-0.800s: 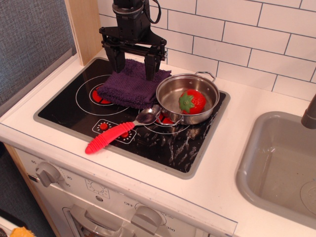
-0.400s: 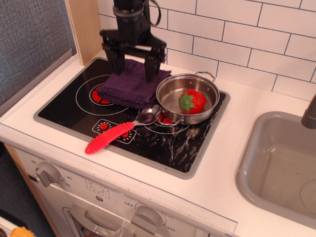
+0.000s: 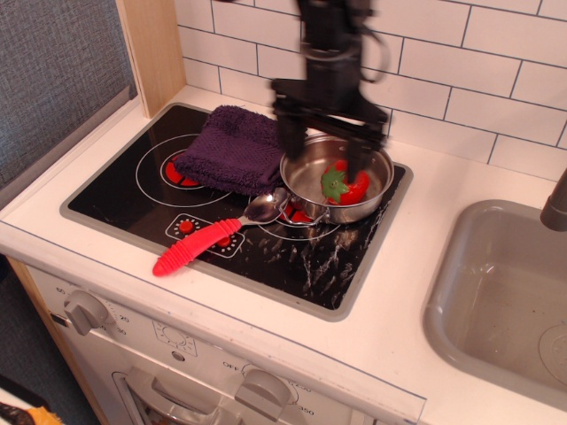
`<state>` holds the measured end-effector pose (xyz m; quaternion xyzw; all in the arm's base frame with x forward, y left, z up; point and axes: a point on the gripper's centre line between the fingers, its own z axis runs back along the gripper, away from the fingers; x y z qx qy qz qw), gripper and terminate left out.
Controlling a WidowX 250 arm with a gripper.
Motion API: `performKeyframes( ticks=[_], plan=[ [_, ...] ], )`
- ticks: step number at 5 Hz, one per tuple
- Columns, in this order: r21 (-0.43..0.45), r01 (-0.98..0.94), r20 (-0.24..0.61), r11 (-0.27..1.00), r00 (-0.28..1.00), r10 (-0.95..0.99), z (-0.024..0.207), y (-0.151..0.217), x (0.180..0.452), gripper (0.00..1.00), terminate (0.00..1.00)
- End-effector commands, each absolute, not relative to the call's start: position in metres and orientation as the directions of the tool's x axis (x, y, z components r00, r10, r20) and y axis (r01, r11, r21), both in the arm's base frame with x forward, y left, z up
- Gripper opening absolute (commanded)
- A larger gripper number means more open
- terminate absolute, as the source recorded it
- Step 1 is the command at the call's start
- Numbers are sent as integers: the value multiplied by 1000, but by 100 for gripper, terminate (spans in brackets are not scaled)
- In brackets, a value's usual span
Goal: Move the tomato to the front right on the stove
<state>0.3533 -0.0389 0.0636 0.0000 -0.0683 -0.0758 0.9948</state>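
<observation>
The tomato, shiny red with a green leafy cap, lies inside a small steel pot at the back right of the black stove. My gripper is blurred by motion and hangs over the pot with its fingers spread wide. One finger is at the pot's left rim and the other is just above the tomato. The gripper is open and holds nothing.
A purple folded cloth lies on the back left burner. A red-handled spoon lies at the stove's front, its bowl against the pot. A grey sink is at the right. White tiled wall behind.
The gripper has moved right from above the purple cloth to above the pot and tomato. The tomato, pot, spoon and cloth have not moved.
</observation>
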Motion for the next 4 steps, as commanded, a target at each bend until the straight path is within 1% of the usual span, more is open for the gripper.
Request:
performKeyframes(
  ticks=[1,2,3,4],
  plan=[
    [54,213,163,976,962,-219,75,-71,359,100,0],
    [70,167,152,984,973,-176,70,-55,364,100,0],
    [63,131,173,989,975,-140,78,-44,367,100,0],
    [61,112,174,992,977,-121,80,-36,370,100,0]
  ],
)
